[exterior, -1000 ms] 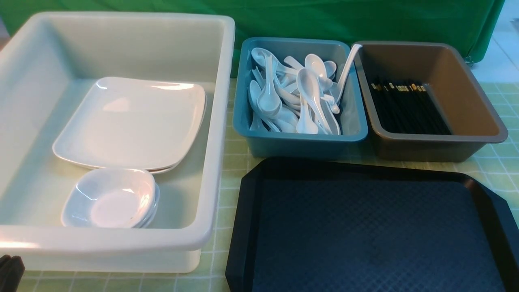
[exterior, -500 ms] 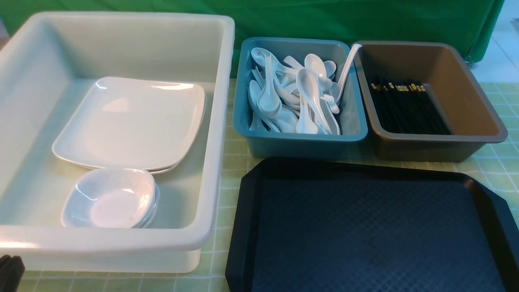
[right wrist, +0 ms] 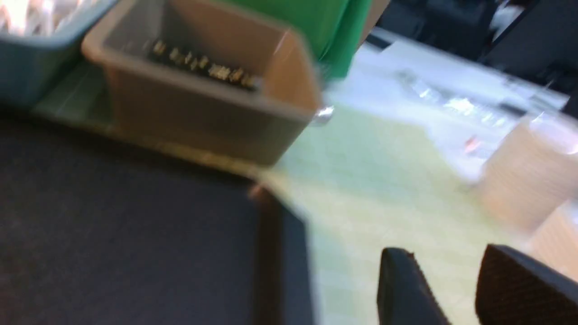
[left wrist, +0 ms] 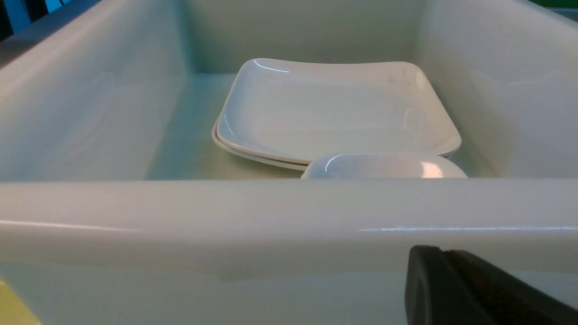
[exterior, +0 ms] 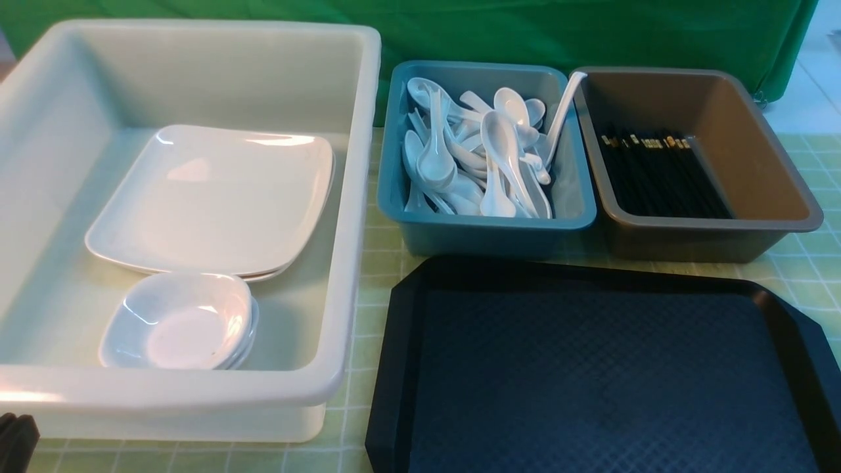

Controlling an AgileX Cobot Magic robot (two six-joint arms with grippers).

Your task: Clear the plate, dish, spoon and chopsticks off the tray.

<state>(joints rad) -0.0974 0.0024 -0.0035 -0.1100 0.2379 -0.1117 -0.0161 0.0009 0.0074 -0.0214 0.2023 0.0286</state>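
Note:
The black tray (exterior: 591, 381) lies bare at the front right, also seen in the right wrist view (right wrist: 113, 225). A stack of white plates (exterior: 210, 197) (left wrist: 334, 108) and small dishes (exterior: 181, 322) (left wrist: 384, 164) rests inside the white tub (exterior: 355, 197). White spoons (exterior: 486, 151) fill the teal tub, and black chopsticks (exterior: 657, 171) (right wrist: 203, 67) lie in the brown tub. My left gripper (exterior: 16, 440) (left wrist: 440, 253) is shut and empty, low in front of the white tub's near wall. My right gripper (right wrist: 445, 259) stands open and empty above the green tablecloth, just right of the tray.
The teal tub (exterior: 486, 230) and brown tub (exterior: 709, 240) stand side by side behind the tray. A green cloth (exterior: 525, 33) hangs at the back. Pale wooden-looking objects (right wrist: 528, 176) sit beyond the table's right side, blurred.

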